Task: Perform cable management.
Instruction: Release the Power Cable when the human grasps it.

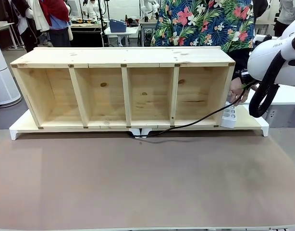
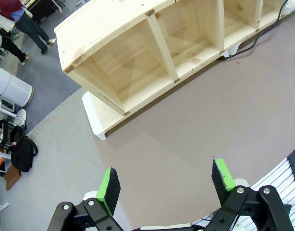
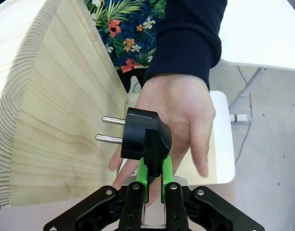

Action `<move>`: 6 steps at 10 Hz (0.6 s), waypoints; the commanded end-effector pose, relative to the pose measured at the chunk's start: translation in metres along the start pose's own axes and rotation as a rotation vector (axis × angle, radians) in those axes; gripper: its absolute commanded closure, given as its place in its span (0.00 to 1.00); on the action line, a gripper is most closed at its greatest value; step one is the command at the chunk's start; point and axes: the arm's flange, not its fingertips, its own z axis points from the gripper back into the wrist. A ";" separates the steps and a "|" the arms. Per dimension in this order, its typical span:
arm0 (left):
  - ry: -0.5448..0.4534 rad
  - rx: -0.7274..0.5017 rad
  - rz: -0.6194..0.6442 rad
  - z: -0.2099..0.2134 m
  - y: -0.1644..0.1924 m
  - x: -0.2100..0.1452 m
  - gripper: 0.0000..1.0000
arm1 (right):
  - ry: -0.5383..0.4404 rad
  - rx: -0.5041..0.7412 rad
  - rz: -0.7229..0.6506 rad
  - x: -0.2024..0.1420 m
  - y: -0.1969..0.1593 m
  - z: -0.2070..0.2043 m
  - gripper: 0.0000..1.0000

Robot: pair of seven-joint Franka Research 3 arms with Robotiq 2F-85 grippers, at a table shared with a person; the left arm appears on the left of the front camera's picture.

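Front view: the cable (image 1: pixel 195 122) runs from lower centre up toward the right arm at right, beside the wooden shelf (image 1: pixel 123 89).

Left wrist view: the left gripper (image 2: pixel 166 185) hangs released at bottom.

Right wrist view: the right gripper (image 3: pixel 153 175) clenches the cable just below its plug (image 3: pixel 145 134) at centre, before the person's hand (image 3: pixel 178 120); I judge a handover or plugging-in comes next.

black cable (image 1: pixel 195 122) runs from under the wooden shelf (image 1: pixel 123 89) toward three o'clock, past a white power block (image 1: pixel 228 117), to a person's hand (image 1: pixel 236 91).

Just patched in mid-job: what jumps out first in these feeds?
The right claw is shut on the glossy black power cable just below its two-pin plug, beside the long four-bay wooden shelf. A person's open hand waits right behind the plug. The left claw hangs open over the brown tabletop.
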 end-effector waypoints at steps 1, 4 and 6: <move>-0.002 -0.002 0.007 0.000 0.000 -0.001 0.00 | 0.000 -0.013 -0.008 0.001 -0.001 0.001 0.86; -0.002 -0.002 0.007 0.000 0.000 -0.001 0.00 | -0.010 -0.017 -0.003 0.003 0.002 0.003 0.76; -0.002 -0.002 0.007 0.000 0.000 -0.001 0.00 | -0.009 -0.013 0.007 0.004 0.001 0.003 0.57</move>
